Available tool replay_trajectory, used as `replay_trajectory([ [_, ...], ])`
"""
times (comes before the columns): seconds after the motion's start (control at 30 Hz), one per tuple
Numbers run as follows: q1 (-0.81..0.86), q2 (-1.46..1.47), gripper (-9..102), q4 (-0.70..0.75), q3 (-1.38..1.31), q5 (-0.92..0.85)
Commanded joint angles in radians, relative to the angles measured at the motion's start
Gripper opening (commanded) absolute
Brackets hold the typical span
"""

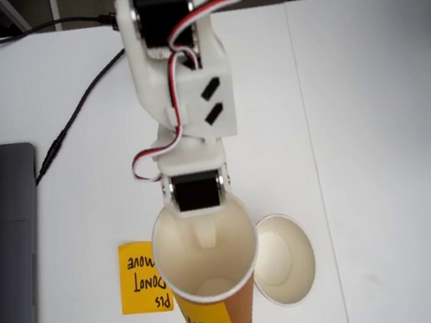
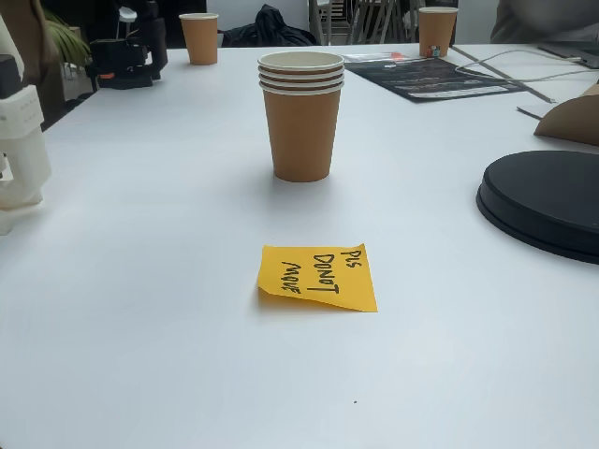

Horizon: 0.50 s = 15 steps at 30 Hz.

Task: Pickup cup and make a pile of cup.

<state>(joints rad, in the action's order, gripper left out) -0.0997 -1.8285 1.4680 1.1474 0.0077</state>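
In a fixed view from above, I see the cup mouth-up near the picture's bottom edge, large in frame, right under the gripper. The cup and wrist hide the fingers, so I cannot tell whether they grip it. A second cup sits just right of it and one sticky note just left. In a fixed view from the side, one stack of cups shows four rims, one sticky note lies nearer, and two single cups stand at the far edge.
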Motion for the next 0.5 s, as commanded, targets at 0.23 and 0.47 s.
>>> replay_trajectory([
  [0.23, -0.195, -0.094, -7, 0.012, -0.084, 0.008],
  [0.47, -0.218, -0.077, -7, 0.015, -0.074, 0.008],
])
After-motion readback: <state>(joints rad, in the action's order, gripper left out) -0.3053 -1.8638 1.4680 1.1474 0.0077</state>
